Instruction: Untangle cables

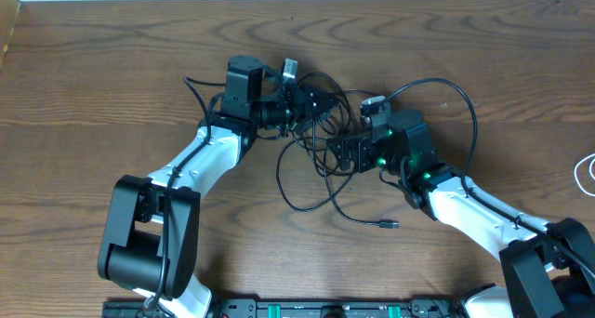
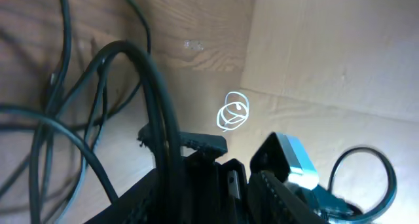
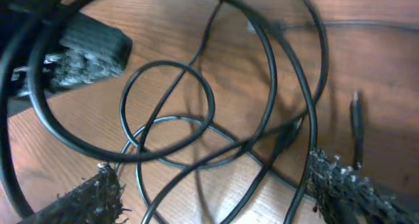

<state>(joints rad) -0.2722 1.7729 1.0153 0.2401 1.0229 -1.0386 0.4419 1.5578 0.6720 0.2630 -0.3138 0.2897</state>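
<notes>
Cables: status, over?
Right gripper open, straddling black cables. Left gripper in the tangle, jaws part open. Knot unresolved; white cable alone at right edge.

cables [image 1: 321, 137] on table [image 1: 93, 76], near centre

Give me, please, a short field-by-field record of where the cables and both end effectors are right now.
surface: wooden table
black cables: tangled loops at the table's middle
plug end: one black plug lies free, nearer the robot's base
white cable: apart, at the table's right edge
left end effector: at the tangle's far side; part open
right end effector: open, black loops lying between its fingers
</notes>
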